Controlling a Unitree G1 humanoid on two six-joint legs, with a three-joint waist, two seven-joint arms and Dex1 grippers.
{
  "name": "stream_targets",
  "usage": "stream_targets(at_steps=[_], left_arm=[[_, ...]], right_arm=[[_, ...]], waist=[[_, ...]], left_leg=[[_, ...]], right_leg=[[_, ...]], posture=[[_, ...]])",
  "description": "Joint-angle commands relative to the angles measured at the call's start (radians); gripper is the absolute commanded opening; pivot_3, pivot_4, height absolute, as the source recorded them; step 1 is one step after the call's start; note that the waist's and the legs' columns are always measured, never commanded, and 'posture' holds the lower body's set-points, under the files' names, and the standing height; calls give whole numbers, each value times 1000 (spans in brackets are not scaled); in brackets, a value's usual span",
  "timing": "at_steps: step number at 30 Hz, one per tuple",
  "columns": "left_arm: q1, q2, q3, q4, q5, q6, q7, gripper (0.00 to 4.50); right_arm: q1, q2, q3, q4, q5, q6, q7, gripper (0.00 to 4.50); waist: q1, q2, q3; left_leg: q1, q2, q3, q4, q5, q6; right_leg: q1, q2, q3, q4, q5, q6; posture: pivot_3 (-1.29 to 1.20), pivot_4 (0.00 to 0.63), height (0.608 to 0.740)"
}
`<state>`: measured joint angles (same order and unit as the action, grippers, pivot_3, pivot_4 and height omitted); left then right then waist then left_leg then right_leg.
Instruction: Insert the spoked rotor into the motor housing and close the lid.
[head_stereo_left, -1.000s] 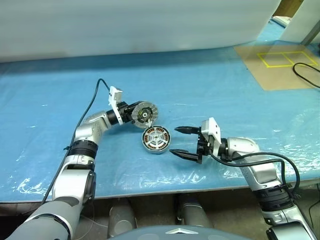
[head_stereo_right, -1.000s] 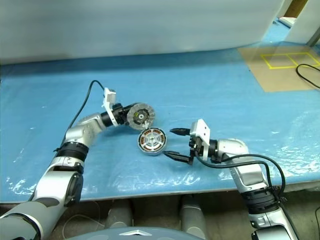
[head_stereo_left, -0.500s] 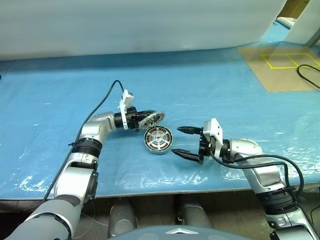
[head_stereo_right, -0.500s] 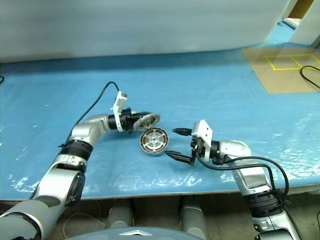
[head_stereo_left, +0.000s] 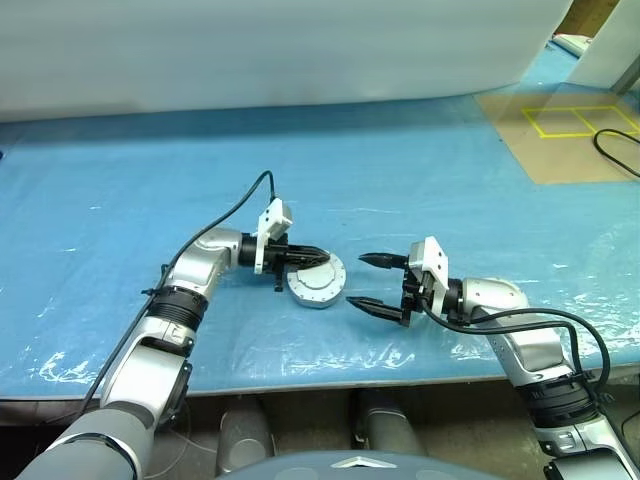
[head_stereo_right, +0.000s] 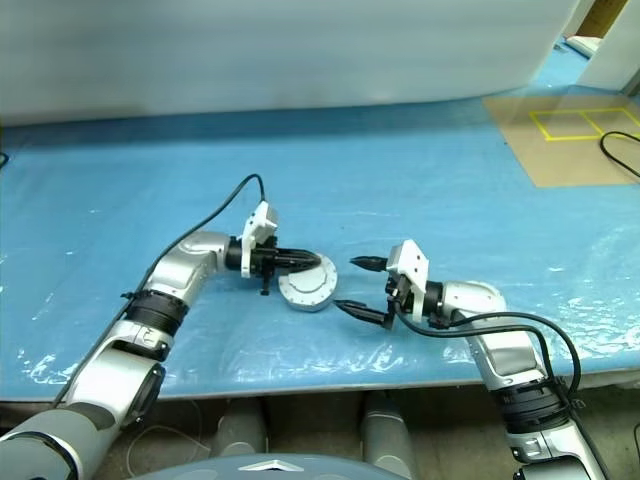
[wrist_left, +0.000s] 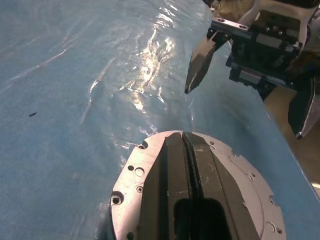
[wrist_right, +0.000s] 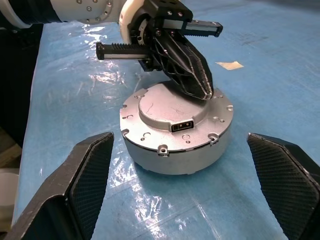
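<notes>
while the lid sits plain side up: it covers the motor housing, so the windings and rotor are hidden from sight
lid (head_stereo_left: 318, 284): round pale grey disc, raised centre, small screw holes round the edge, a little rectangular socket on the raised part
motor housing (wrist_right: 175, 155): short silver ring under the lid, standing on the blue sheet (head_stereo_left: 450, 190) between the two arms, near the front edge of the table
left gripper (head_stereo_left: 322, 256): fingers pressed together with nothing between them, lying nearly level over the lid with the tips on or just above its top, can't tell which
right gripper (head_stereo_left: 366, 282): jaws spread wide, holding nothing, just beside the housing on the robot's right, pointing at it, not touching
right fingers (wrist_right: 82, 182): one on each side of the housing in the right wrist view, both apart from it
far right corner: brown board (head_stereo_left: 560, 135) with yellow tape squares, black cable (head_stereo_left: 615, 150) looping across it
</notes>
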<state>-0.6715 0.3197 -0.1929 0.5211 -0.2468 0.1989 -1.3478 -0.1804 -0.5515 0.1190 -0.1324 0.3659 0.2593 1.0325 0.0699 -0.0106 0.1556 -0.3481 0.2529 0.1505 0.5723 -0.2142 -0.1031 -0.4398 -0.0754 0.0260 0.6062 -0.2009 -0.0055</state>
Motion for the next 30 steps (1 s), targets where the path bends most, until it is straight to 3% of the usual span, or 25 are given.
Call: stream_targets(at_steps=[1, 8, 12, 19, 30], left_arm=[[27, 15, -48, -4, 58, -47, 1, 34], [24, 16, -51, 37, 102, -174, 45, 34], [38, 3, 15, 25, 31, -183, 45, 34], [126, 24, 108, -157, -102, -130, 35, 34], [368, 147, 190, -482, -171, -42, 126, 34]], right_arm=[[-15, -6, -27, -11, 2, -24, -5, 4500], [-34, 8, -11, 0, -8, -25, -16, 4500], [-58, 28, -6, 1, 4, -7, -22, 4500], [-111, 64, 20, 6, 6, 14, -13, 4500], [-217, 114, 104, 105, -43, 6, 24, 4500]], waist=[[0, 0, 0], [0, 0, 0], [-2, 0, 0], [-1, 0, 0], [-15, 1, 0]], left_leg=[[0, 0, 0, 0, 0, 0], [3, 0, 0, 0, 0, 0], [3, 0, 0, 0, 0, 0], [-1, 0, 0, -1, 0, 0], [0, 2, 1, -2, 0, 0]], right_leg=[[0, 0, 0, 0, 0, 0], [3, -1, 0, 0, 0, 0], [3, 0, 0, 0, 0, 0], [-1, 0, 0, 0, 0, 0], [-2, 0, 0, 0, 0, 0]], posture=[[0, 150, 740], [0, 150, 740], [0, 150, 740], [0, 150, 740], [0, 150, 740]])
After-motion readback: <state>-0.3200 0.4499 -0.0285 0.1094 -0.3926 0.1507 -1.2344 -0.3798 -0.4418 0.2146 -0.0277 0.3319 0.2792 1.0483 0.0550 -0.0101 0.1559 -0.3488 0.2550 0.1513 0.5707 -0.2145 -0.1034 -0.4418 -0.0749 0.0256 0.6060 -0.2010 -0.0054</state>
